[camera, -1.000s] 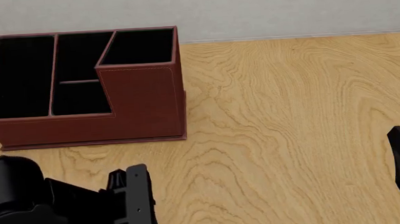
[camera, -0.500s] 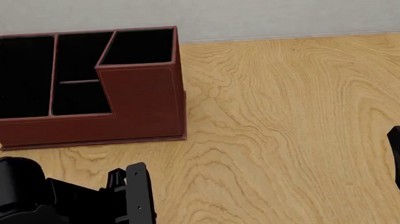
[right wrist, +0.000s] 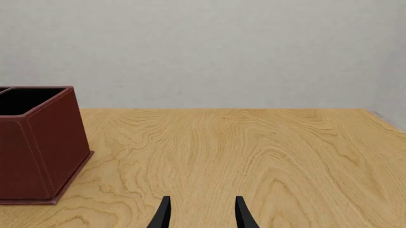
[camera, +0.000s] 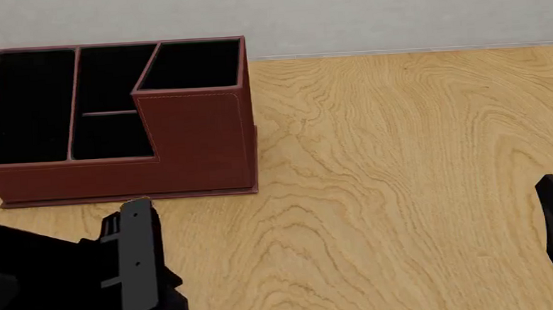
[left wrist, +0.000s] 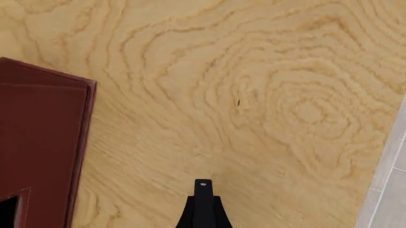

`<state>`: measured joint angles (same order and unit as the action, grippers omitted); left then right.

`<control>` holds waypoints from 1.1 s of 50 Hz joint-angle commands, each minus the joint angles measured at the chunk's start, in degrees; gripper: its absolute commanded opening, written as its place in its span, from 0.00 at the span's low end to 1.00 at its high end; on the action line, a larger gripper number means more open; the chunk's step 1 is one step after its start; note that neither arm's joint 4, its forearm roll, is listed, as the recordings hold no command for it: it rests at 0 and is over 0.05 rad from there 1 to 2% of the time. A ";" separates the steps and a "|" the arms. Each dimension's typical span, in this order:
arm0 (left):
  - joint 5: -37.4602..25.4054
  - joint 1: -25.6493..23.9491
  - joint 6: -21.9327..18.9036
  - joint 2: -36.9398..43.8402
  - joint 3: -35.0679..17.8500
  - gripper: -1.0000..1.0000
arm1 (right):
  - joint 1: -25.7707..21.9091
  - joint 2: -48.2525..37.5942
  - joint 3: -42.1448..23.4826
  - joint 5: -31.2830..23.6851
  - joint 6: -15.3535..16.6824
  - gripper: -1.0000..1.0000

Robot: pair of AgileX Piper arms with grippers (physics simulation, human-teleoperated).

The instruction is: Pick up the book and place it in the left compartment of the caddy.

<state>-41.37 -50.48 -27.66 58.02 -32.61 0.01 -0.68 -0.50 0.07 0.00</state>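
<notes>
Right now the caddy (camera: 123, 120) is sitting at the counter's (camera: 400, 155) far left, its left compartment (camera: 27, 104) holding nothing. Left claw (camera: 135, 262) (grip hidden) is hovering near it; right claw (right wrist: 201, 213) is hanging released. Book unseen.

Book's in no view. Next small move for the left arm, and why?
Probably lift the left arm clear: in the front view it covers the near corner of the table, where the book may lie. The caddy shows only black lining, and the left gripper looks shut on nothing.

caddy (camera: 195, 141): matt reddish leather-look, black lining | table (camera: 400, 155): smooth light wood grain
</notes>
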 commanded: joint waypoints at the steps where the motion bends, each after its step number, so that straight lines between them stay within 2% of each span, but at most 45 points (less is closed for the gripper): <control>1: -8.27 4.02 -0.99 -7.22 -3.99 0.00 | 0.00 0.18 0.12 -0.04 0.00 1.00; 13: -17.61 12.89 -0.53 -13.87 -9.42 0.00 | 0.01 0.19 0.12 -0.04 0.00 1.00; 22: -23.00 16.91 1.86 -16.76 -12.32 0.00 | 0.01 0.18 0.12 -0.04 0.00 1.00; 26: -25.66 21.32 3.60 -17.80 -15.12 0.00 | 0.00 0.19 0.12 -0.03 0.00 1.00; 31: -27.06 24.94 2.70 -18.54 -17.04 0.00 | 0.01 0.20 0.12 -0.04 -0.02 1.00; 33: -27.88 25.51 4.85 -17.91 -18.58 0.00 | 0.00 0.18 0.12 -0.04 0.01 1.00; 40: -28.49 31.19 4.59 -18.03 -21.46 0.00 | 0.01 0.19 0.12 -0.04 0.00 1.00; 49: -28.52 38.27 7.33 -14.59 -26.48 0.00 | -0.01 0.18 0.12 -0.03 0.00 1.00; 55: -28.52 40.79 8.91 -12.66 -28.40 0.00 | 0.01 0.18 0.12 -0.04 0.01 1.00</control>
<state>-69.38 -15.43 -20.25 43.19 -56.85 0.01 -0.68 -0.50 0.07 0.00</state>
